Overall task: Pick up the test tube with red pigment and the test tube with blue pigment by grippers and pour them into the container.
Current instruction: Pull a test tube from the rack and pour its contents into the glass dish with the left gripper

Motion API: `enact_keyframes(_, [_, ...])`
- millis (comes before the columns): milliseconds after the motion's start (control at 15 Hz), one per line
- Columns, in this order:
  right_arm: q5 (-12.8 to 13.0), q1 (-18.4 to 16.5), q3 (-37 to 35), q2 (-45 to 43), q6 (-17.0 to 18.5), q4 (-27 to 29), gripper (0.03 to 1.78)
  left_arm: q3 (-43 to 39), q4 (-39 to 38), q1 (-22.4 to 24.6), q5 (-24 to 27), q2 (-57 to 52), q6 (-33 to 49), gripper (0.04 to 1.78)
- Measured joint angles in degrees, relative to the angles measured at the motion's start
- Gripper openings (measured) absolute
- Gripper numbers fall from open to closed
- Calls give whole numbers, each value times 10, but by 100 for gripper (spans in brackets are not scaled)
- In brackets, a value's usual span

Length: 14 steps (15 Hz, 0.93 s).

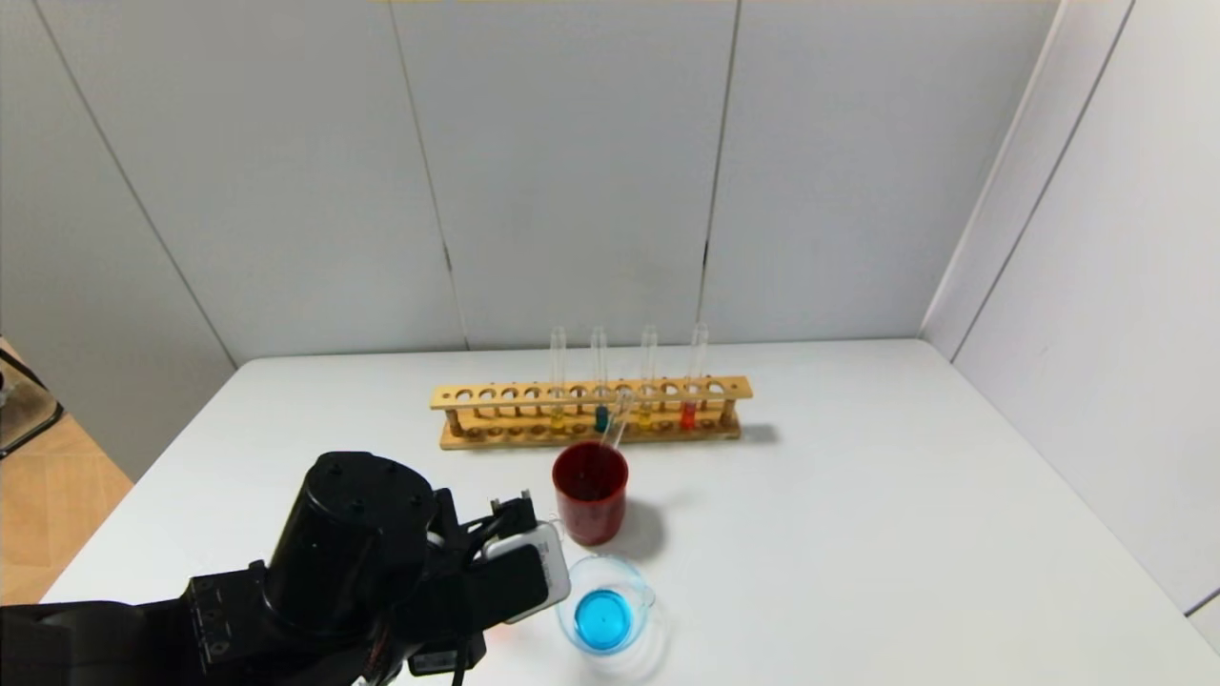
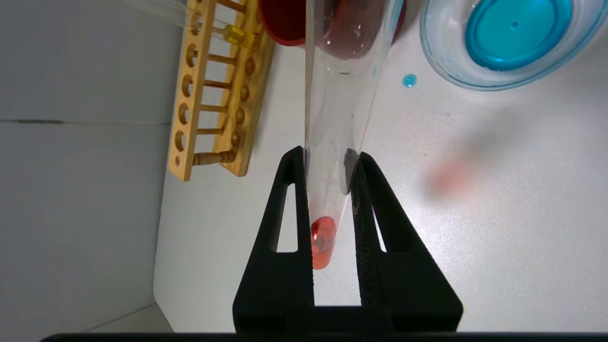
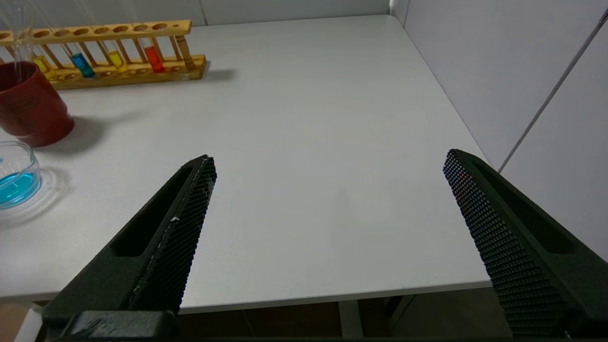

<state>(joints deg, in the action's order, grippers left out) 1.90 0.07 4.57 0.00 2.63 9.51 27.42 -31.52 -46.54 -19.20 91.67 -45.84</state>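
black fingers of the left gripper point(image 2: 327, 156) are clamping the test tube with red pigment point(image 2: 332, 142), red liquid pooling at its round end between them. its open end is pointing toward the dark-red cup point(image 1: 591, 491), just beside the container point(image 1: 604, 605), which is holding blue liquid on the white table point(image 1: 858, 534). a blue drop point(image 2: 409, 80) is lying on the table near the container. the wooden rack point(image 1: 591, 412) is standing behind the cup, carrying the test tube with blue pigment point(image 1: 600, 381), two yellow tubes and another red one. the right gripper point(image 3: 327, 190) is hanging over the table's near right edge, fingers spread wide apart, gripping nothing.
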Motion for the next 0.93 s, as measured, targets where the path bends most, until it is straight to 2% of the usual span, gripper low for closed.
enact_keyframes(333, [0,0,0,0,0,0,175,23,0,-2,-11,47,-102,30])
enact_keyframes(667, [0,0,0,0,0,0,175,45,0,-2,-59,90,-197,30])
enact_keyframes(933, [0,0,0,0,0,0,175,55,0,-2,-67,117,-217,30])
